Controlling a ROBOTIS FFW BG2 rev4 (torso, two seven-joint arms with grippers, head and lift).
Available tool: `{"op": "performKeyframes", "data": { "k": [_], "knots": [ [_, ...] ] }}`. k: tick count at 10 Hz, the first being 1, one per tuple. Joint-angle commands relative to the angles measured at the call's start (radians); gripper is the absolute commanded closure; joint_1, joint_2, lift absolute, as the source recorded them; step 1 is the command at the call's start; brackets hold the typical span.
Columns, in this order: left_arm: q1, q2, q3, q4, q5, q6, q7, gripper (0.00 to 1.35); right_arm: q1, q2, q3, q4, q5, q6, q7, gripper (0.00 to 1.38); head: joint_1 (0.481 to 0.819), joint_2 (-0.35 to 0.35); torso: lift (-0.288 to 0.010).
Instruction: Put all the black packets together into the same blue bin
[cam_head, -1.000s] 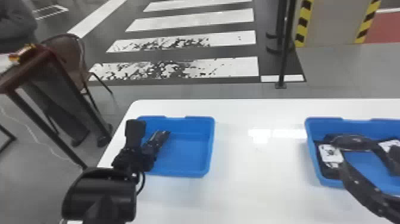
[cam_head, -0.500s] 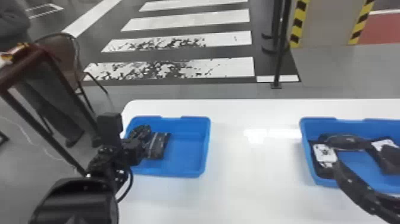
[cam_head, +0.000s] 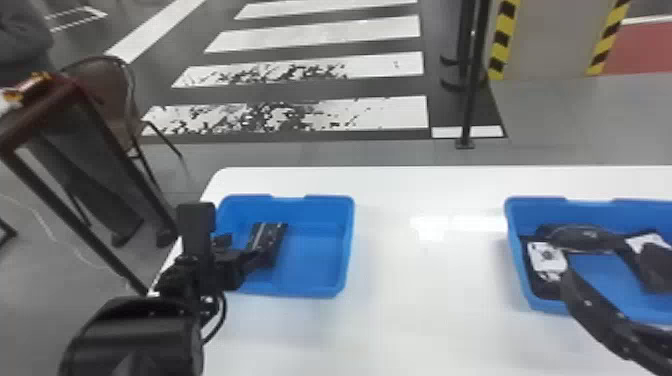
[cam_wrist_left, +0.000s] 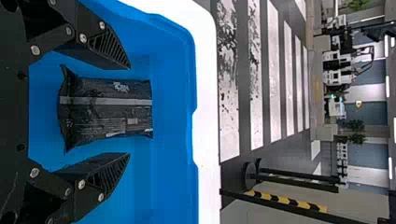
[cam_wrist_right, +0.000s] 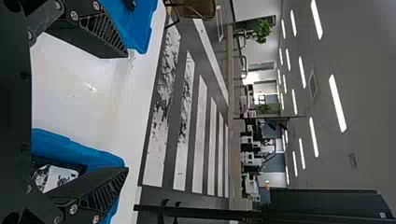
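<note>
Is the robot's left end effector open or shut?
The left end effector is open: its fingers stand apart on either side of the black packet, with blue bin showing in both gaps.

Free: tabletop (cam_head: 425, 310) btwn. L bin (cam_head: 346, 260) & R bin (cam_head: 517, 272), plus L bin's R-side floor; obstr.: both bins' raised walls, R arm (cam_head: 600, 315) across R bin, black packet (cam_wrist_left: 107, 112) btwn. L tool's (cam_head: 242, 252) spread fingers, slim gap ea. side.
</note>
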Motion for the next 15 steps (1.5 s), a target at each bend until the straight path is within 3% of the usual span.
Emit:
{"op": "performKeyframes", "data": {
  "k": [1,3,7,10,11,12,13,15],
  "knots": [
    [-0.015,0.005,-0.004,0.026,0.000,0.020,-0.004,0.16,-0.003,0.000,0.003,0.003,0.002,0.000,0.002,0.17,0.695,0.204,-0.110],
    [-0.042,0.016,-0.014,0.058,0.008,0.066,-0.027,0.16,-0.005,0.000,0.003,0.006,0.004,0.000,0.003,0.17,0.695,0.205,-0.110],
    [-0.123,0.033,-0.022,0.200,0.044,0.064,-0.031,0.16,-0.010,0.000,0.005,0.011,0.004,-0.002,0.008,0.17,0.695,0.189,-0.110],
    [-0.177,0.045,-0.022,0.286,0.012,0.039,-0.030,0.16,-0.010,0.000,0.005,0.013,0.002,-0.005,0.012,0.17,0.695,0.196,-0.110],
    [-0.192,0.045,-0.026,0.294,-0.006,0.078,-0.025,0.28,-0.013,0.000,0.005,0.013,0.002,-0.007,0.012,0.17,0.695,0.200,-0.110],
    [-0.201,0.050,-0.048,0.294,-0.040,0.108,-0.011,0.86,-0.013,0.000,0.005,0.016,0.002,-0.007,0.014,0.17,0.695,0.205,-0.110],
    [-0.201,0.048,-0.060,0.294,-0.046,0.118,0.001,1.24,-0.013,0.000,0.005,0.018,0.000,-0.007,0.015,0.17,0.695,0.209,-0.110],
    [-0.199,0.047,-0.076,0.294,-0.076,0.113,0.003,1.21,-0.013,0.000,0.005,0.018,-0.002,-0.017,0.017,0.17,0.695,0.208,-0.110]
  ]
}}
